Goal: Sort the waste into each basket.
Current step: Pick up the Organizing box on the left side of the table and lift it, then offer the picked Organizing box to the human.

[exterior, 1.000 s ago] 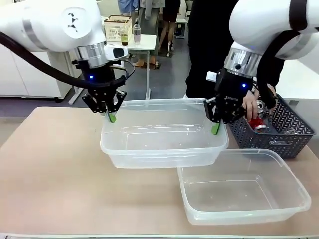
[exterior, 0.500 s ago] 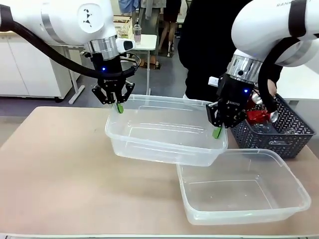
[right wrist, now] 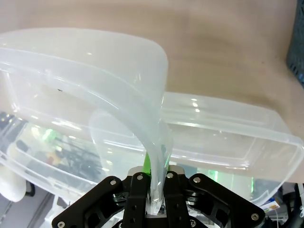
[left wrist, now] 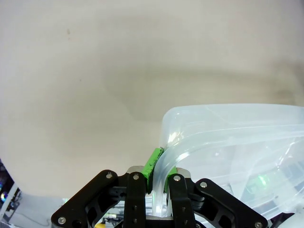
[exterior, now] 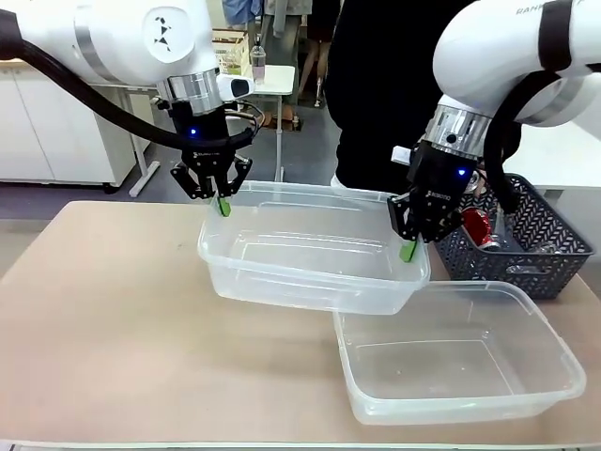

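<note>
Left fingers (exterior: 223, 207) and right fingers (exterior: 408, 250) clamp rim of upper clear tub (exterior: 310, 277).

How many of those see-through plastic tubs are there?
2. One tub hangs by its rim between the left hand and right hand; the other tub sits on the table before the dark basket.

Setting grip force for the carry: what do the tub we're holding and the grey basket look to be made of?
Tub: thin clear plastic, glossy and probably flexible. The table shows through it, and its rim bows where the left gripper pinches it.
Basket: dark grey and matte, probably moulded plastic, going by the regular mesh-pattern walls. Coated metal can't be ruled out.
</note>
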Available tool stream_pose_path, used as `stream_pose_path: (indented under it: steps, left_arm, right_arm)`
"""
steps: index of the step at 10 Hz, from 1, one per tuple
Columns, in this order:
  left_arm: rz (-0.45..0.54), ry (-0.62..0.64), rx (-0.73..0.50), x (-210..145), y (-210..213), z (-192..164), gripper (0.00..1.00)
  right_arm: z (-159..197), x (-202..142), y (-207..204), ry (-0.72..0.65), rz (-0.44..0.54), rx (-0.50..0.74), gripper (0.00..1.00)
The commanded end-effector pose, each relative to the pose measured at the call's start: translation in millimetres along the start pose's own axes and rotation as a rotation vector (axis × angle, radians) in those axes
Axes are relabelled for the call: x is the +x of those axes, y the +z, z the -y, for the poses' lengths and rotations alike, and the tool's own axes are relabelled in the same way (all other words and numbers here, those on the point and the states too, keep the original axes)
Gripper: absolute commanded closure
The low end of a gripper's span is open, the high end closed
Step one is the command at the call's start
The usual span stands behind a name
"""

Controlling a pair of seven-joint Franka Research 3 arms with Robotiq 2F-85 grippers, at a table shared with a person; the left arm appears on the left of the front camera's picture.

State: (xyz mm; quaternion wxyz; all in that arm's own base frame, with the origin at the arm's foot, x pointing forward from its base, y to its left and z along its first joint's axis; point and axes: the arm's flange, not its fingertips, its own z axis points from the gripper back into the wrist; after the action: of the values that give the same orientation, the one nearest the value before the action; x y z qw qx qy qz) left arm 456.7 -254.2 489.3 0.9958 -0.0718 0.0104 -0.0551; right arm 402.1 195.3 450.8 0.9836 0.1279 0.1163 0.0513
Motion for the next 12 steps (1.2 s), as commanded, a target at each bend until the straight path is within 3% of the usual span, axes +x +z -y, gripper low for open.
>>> stream_pose_path:
  steps: [1,12]
  left_arm:
    - [0.020,-0.010,-0.005,-4.2,1.1,-2.3,0.93]
    - [0.020,-0.010,-0.005,-4.2,1.1,-2.3,0.93]
  right_arm:
    - [-5.0,0.4,1.3,0.015,-0.011,-0.003,0.95]
    - [-5.0,0.4,1.3,0.015,-0.011,-0.003,0.95]
